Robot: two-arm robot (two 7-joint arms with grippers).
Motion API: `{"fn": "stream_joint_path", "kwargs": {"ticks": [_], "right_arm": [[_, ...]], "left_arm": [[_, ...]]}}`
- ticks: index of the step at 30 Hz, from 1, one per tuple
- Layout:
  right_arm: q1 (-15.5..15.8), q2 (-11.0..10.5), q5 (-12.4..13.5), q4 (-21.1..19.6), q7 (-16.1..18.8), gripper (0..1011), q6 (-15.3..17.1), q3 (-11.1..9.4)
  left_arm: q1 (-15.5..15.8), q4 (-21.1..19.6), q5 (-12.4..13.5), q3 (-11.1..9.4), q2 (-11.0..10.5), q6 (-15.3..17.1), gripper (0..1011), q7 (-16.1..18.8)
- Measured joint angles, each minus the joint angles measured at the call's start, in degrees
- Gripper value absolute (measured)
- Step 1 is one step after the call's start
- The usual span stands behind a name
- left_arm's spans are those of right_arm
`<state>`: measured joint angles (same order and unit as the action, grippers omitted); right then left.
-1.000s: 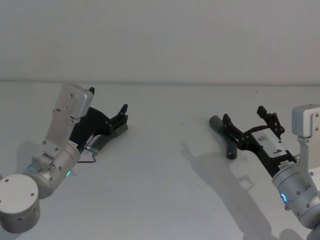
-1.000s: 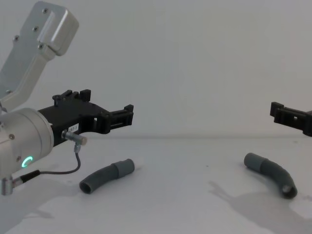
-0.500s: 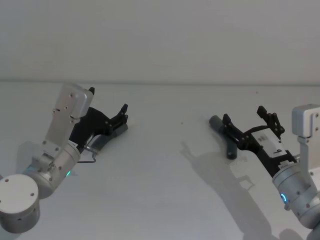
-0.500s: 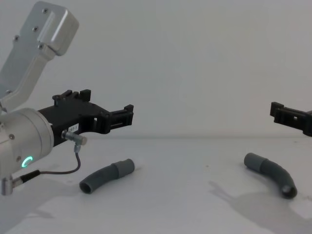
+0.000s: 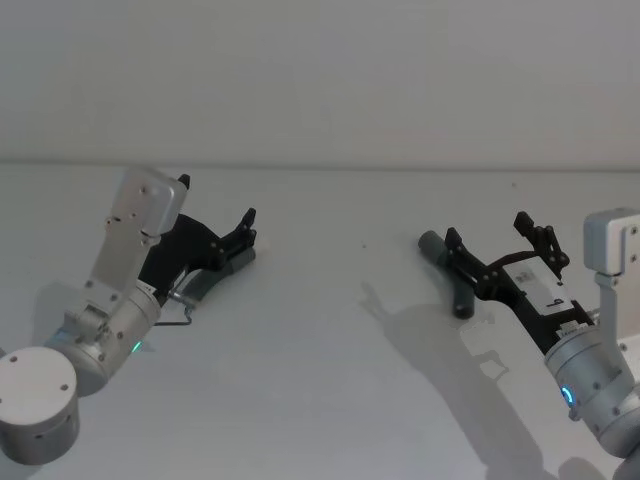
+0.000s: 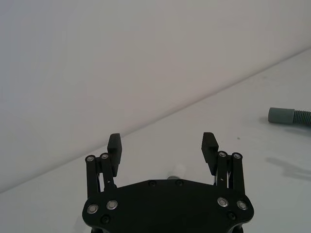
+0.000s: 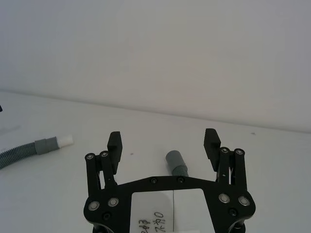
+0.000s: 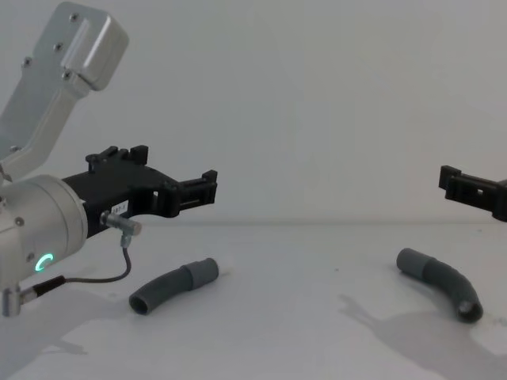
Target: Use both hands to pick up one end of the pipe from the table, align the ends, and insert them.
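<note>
Left wrist: silver cylinder with a green ring light (image 8: 43, 262), over the front left corner of the table (image 5: 320, 390); a thin dark cable (image 8: 107, 275) loops just below it
Left gripper (image 6: 162, 143): hangs above the table's left part and points toward the table's far edge, a little inward; its 2 black ribbed fingers stand wide apart
Plug piece (image 8: 170, 286): 1 curved dark-grey hose piece lying flat on the table's left part; the chest view shows it under the left gripper and clear of it, with a ribbed middle and a smooth grey collar
Plug tip (image 7: 66, 140): whitish, on the end of that piece that faces the table's middle
Table middle: plain white, crossed by the soft shadow (image 5: 440, 350) of the right arm
Socket piece (image 8: 440, 279): the other curved hose piece, flat on the table's right part, well apart from the plug piece
Socket cuff (image 7: 174, 158): smooth grey, on the end nearer the table's middle and far edge
Right gripper (image 7: 163, 140): above the table's right part, higher than the socket piece and not touching it; its 2 fingers are spread wide, and its wrist view shows the socket cuff beyond them, in line with the gap
Wall (image 5: 320, 80): pale grey, rising from the table's far edge
</note>
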<state>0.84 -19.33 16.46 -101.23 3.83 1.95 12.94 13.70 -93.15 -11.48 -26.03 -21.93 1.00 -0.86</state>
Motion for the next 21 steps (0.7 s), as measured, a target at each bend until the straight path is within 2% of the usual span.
{"fn": "stream_joint_path", "kwargs": {"ticks": [6,13,15,21], "right_arm": [[0.0,0.0,0.0,0.0,0.0,1001,0.0,0.0],[0.0,0.0,0.0,0.0,0.0,1001,0.0,0.0],[0.0,0.0,0.0,0.0,0.0,1001,0.0,0.0],[0.0,0.0,0.0,0.0,0.0,1001,0.0,0.0]], "left_arm": [[0.7,0.1,-0.3,-0.2,-0.5,2.1,1001,-1.7],[2.6,0.6,-1.1,-0.9,-1.5,6.5,1001,-5.2],[3.8,1.1,-1.5,-1.3,-2.0,8.6,1001,-7.4],[6.2,2.8,-2.1,-2.0,-2.9,11.6,1001,-11.2]]}}
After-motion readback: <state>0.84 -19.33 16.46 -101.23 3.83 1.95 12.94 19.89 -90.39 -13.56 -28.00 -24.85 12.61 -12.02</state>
